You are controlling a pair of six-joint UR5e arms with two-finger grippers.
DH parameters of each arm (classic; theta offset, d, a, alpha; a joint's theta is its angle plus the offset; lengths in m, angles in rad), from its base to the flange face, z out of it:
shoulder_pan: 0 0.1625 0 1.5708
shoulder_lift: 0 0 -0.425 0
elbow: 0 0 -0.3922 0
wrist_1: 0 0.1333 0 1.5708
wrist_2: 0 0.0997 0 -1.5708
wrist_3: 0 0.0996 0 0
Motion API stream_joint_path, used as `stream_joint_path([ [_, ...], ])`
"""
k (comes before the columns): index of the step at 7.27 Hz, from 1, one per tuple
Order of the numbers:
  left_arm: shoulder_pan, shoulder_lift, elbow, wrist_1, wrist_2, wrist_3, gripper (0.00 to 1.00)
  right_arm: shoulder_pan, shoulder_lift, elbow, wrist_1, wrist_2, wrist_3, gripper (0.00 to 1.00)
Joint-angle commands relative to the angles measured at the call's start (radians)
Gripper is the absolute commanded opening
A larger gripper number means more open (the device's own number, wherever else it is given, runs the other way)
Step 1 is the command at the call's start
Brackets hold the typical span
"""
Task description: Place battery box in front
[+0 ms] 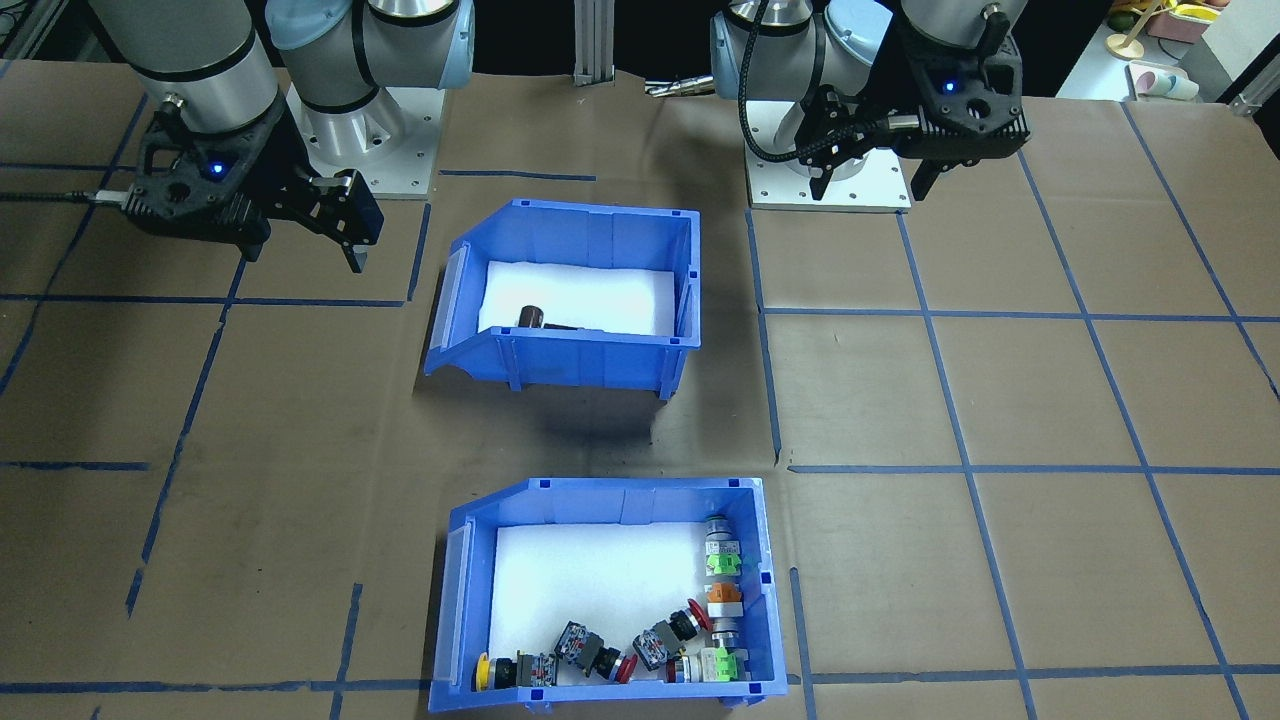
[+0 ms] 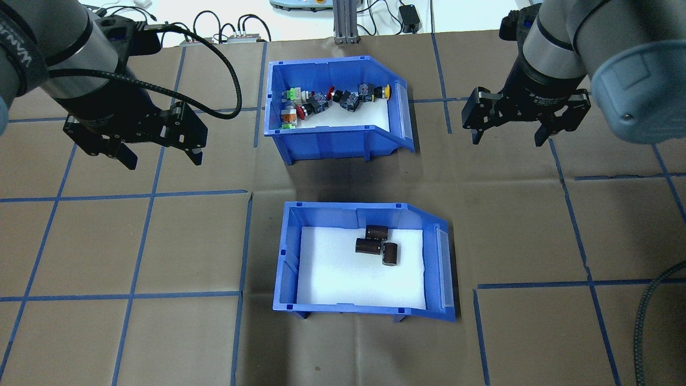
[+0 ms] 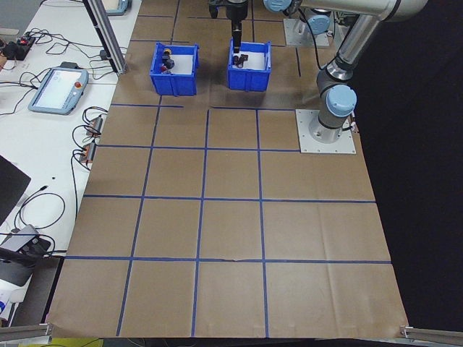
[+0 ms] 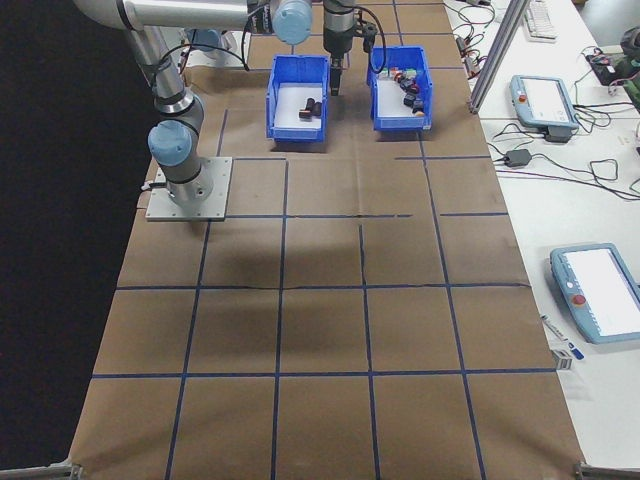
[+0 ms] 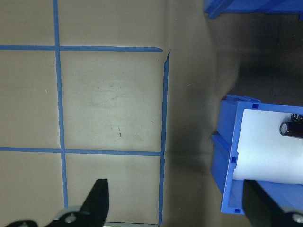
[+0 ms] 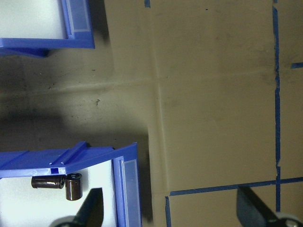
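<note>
left gripper (image 2: 159, 156) hangs with fingers spread wide, empty, above bare table paper; right gripper (image 2: 505, 136) likewise spread and empty. both sit outboard of the bins, likely so the centre lane is free for an approach. the battery box (image 2: 364, 308) lies between the two grippers and nearer the robot base than either, flat on the table, sloped cut-away end toward the right gripper; three dark cells (image 2: 376, 245) lie loose on its white foam. the push-button bin (image 2: 332, 142) sits beyond it, apart. no grasp made yet; task looks unstarted.

Blue bin (image 2: 343, 136) of push-button parts (image 2: 321, 101); 2 pendants (image 4: 598, 292).
</note>
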Motion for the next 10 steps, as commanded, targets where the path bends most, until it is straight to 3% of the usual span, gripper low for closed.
stream_joint_path([
  [1, -0.003, 0.010, -0.053, 0.002, 0.001, -0.018, 1.00, 0.006, 0.102, -0.138, 0.029, -0.014, -0.067, 1.00],
  [3, -0.023, 0.021, -0.166, 0.016, -0.013, -0.280, 0.99, 0.053, 0.222, -0.274, 0.060, 0.006, -0.291, 1.00],
  [6, -0.115, 0.042, -0.304, 0.138, -0.145, -0.753, 0.99, 0.236, 0.346, -0.405, 0.048, -0.010, -0.617, 1.00],
  [8, -0.266, 0.044, -0.445, 0.332, -0.148, -1.228, 0.99, 0.268, 0.385, -0.411, 0.045, -0.010, -0.939, 1.00],
  [10, -0.371, 0.059, -0.565, 0.424, -0.235, -1.598, 0.99, 0.355, 0.434, -0.413, 0.011, -0.010, -1.098, 1.00],
])
